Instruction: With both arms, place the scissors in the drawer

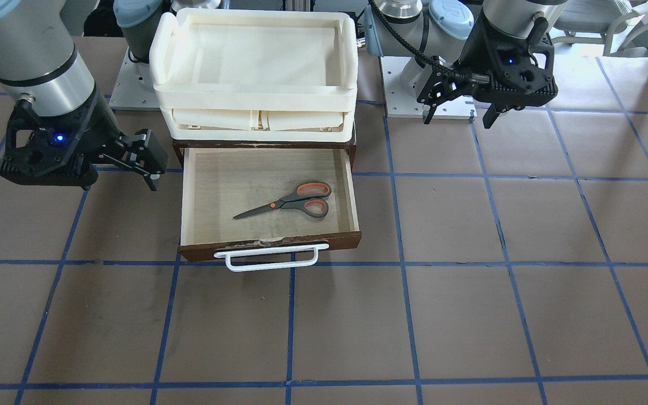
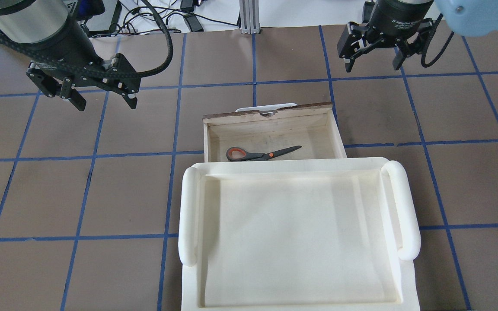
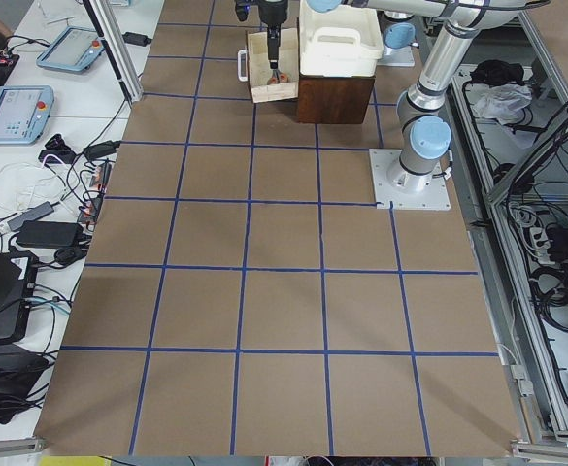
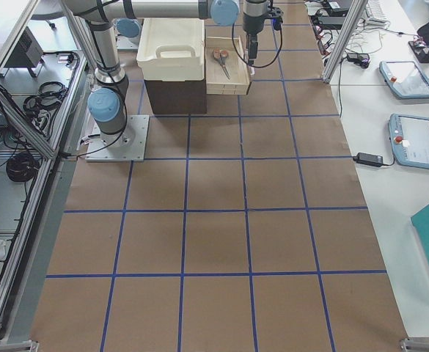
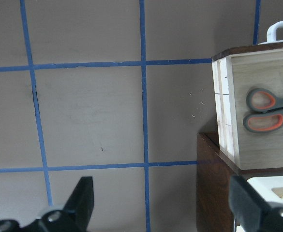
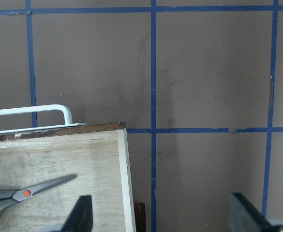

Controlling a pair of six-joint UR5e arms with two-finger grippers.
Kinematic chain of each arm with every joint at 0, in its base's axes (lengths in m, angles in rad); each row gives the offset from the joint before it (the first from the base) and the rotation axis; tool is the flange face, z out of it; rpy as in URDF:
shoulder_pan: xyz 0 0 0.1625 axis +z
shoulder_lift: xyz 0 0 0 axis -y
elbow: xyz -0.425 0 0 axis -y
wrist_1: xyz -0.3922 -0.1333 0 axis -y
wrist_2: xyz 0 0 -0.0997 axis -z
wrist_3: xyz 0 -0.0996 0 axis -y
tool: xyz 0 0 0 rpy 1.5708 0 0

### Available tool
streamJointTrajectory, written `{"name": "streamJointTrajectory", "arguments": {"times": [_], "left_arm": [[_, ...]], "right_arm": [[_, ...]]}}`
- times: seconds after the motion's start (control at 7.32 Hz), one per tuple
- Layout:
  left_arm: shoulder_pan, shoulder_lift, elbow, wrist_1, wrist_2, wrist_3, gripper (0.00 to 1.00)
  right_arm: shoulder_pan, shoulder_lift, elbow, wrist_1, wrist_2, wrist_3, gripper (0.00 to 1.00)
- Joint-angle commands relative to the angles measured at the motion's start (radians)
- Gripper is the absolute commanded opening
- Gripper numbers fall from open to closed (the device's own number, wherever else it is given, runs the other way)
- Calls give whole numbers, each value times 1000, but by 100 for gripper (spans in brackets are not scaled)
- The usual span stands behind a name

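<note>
The scissors lie flat inside the open drawer, blades pointing toward my right arm's side. They also show in the overhead view and in both wrist views. The drawer is pulled out, its white bar handle at the front. My left gripper is open and empty, held above the table beside the drawer. My right gripper is open and empty, above the table past the drawer's other front corner. Neither touches anything.
Cream plastic trays are stacked on the dark-brown cabinet that the drawer slides out of. Brown table with blue tape grid lies all around. The arm bases stand behind the trays.
</note>
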Motion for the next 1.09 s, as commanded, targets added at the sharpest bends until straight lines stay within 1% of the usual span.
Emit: {"name": "streamJointTrajectory", "arguments": {"times": [0.0, 0.14, 0.27, 0.41, 0.96], "left_arm": [[5, -2, -24, 11, -6, 2, 100], [5, -5, -44, 48, 0, -7, 100], [5, 9, -63, 62, -3, -26, 100], [0, 12, -64, 97, -10, -99, 100], [-2, 19, -66, 99, -3, -96, 100]], "right_arm": [[0, -9, 3, 3, -2, -5, 100], [2, -23, 12, 3, -2, -8, 100], [3, -55, 46, 3, -2, -10, 100], [3, -64, 69, -2, -2, -10, 100], [3, -60, 71, -16, -2, -8, 100]]}}
